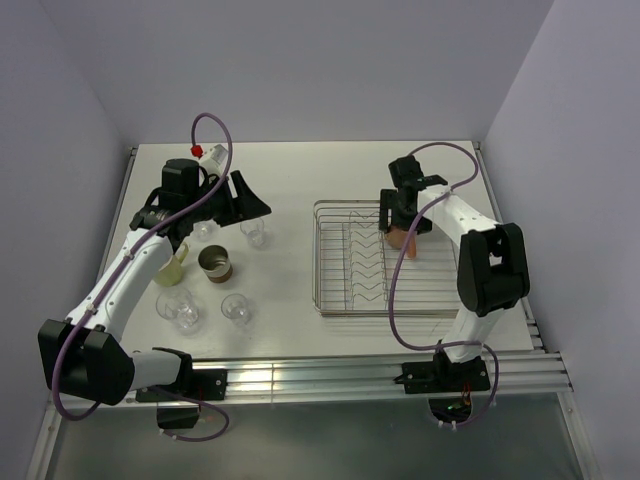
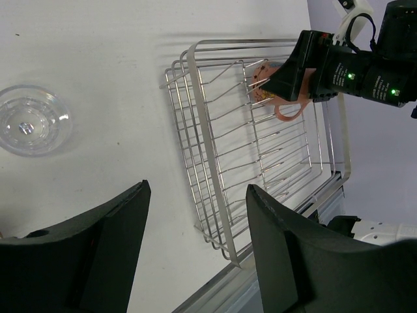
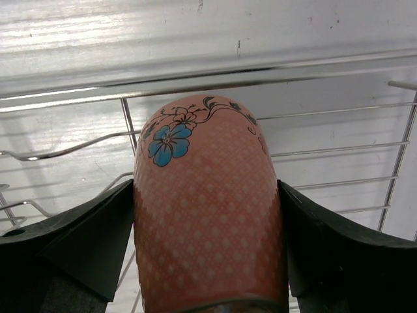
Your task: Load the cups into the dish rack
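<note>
The pink-terracotta mug [image 3: 205,215], with a blue flower on it, is pressed between both fingers of my right gripper [image 3: 205,190]. It hangs over the far right part of the chrome dish rack [image 1: 340,290]. From above, the mug [image 1: 404,239] shows just below that gripper [image 1: 404,222]. My left gripper [image 1: 246,208] hovers open and empty over the cups on the left. There stand a clear tumbler [image 1: 254,232], a brown metallic cup [image 1: 215,264] and a yellow-green mug [image 1: 171,271]. The left wrist view shows the left gripper [image 2: 195,195], the rack [image 2: 215,169] and a tumbler [image 2: 29,120].
Two more clear tumblers [image 1: 183,308] [image 1: 237,308] stand near the table's front left, and another [image 1: 205,230] sits under the left arm. Purple cables loop from both arms. Walls close the table on the left, back and right.
</note>
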You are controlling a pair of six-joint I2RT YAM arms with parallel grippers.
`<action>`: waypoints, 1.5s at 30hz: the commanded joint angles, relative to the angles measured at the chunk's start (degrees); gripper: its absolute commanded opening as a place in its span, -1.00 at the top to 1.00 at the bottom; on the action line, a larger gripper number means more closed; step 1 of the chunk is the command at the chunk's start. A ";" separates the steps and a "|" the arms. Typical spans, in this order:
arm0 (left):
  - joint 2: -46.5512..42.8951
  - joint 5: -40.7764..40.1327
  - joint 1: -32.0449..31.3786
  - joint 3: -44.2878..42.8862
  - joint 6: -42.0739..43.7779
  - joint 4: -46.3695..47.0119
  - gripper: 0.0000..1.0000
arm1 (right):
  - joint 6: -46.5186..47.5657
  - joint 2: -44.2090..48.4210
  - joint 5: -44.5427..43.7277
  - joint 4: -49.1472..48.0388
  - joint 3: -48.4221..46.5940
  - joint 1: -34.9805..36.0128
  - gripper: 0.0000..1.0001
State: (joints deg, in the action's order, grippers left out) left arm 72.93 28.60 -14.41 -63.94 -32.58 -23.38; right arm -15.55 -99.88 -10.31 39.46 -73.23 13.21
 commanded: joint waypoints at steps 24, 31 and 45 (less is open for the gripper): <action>1.17 0.49 0.26 -0.13 1.99 0.96 -0.32 | 0.79 -4.36 0.28 3.51 -5.08 -0.91 -0.32; 0.82 0.40 0.26 -0.04 1.90 1.05 -0.33 | 1.23 -3.31 -0.15 5.01 -5.43 -0.82 -0.42; 0.99 0.14 0.26 -0.04 2.17 0.70 -0.33 | 1.75 -2.78 0.11 5.54 -2.88 -0.29 -0.43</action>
State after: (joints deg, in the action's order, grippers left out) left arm 74.19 28.58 -14.41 -63.96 -31.94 -24.29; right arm -14.61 -103.94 -10.02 41.56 -78.28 12.60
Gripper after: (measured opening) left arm 0.664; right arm 0.870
